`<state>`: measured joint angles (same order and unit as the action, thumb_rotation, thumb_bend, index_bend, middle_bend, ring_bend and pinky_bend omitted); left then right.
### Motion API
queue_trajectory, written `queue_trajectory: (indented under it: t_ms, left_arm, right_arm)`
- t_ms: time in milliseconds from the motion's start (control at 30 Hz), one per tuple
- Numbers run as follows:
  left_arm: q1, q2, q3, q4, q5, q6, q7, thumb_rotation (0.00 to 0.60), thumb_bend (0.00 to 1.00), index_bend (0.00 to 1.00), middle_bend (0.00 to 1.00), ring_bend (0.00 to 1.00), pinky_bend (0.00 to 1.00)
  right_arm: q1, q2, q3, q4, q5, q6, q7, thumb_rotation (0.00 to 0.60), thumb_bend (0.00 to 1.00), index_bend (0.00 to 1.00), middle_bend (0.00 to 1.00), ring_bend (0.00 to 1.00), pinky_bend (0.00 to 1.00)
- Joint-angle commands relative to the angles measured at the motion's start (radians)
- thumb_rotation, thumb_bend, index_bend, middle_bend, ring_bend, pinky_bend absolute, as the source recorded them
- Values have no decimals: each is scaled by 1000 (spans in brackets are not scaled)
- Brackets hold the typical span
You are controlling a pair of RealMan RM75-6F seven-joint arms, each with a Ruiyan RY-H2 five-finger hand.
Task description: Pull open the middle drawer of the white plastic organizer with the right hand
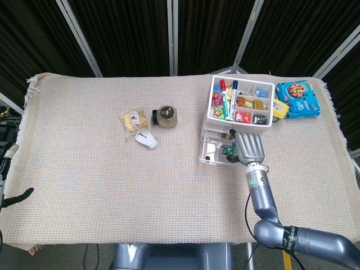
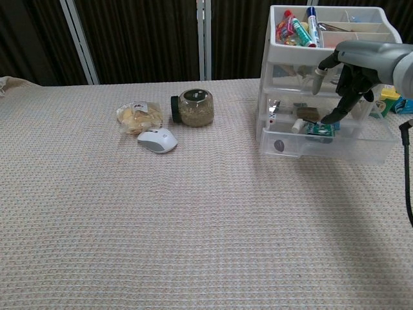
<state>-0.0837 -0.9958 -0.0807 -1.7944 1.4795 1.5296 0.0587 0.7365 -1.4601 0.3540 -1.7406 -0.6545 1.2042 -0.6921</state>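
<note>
Right hand (image 1: 248, 147): grey shell, black fingers (image 2: 335, 115), one with a pale tip. Forearm: silver-grey tube, green-marked wrist collar, black elbow band bearing white lettering. Left hand (image 1: 11, 194): black, pale cuff.

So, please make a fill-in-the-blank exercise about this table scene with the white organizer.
1. The organizer drawer that stands pulled out is the ____ one.
2. The right hand is in front of the ____ drawer.
3. The white computer mouse lies in front of the snack ____.
4. The blue cookie package lies on the table to the organizer's ____ in the head view.

Missing words: bottom; middle; bag; right
</note>
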Motion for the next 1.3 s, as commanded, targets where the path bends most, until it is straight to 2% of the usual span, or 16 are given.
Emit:
queue_trajectory:
  t_ms: [33,367,933,1300]
  left_arm:
    - [-3,0,-1,-1,-5,-6,0,600,59,0,0,0,0]
    - [-8,-3,-3,1,-16,-18,5,600,59,0,0,0,0]
    - [-17,-8,-4,7,-26,-36,0,600,66,0,0,0,0]
    - [-20,-8,-1,6,-26,-43,0,600,66,0,0,0,0]
  right_arm:
    - [14,-8,-9,21,21,-9,-11,600,53,435,1000,1000,715]
    - [40,-33,-23,79,67,-31,-1,600,49,470,1000,1000,715]
    - [68,-77,-37,174,105,-76,34,600,48,434,1000,1000,715]
    - [75,-93,-49,206,116,-87,40,600,148,461,1000,1000,715]
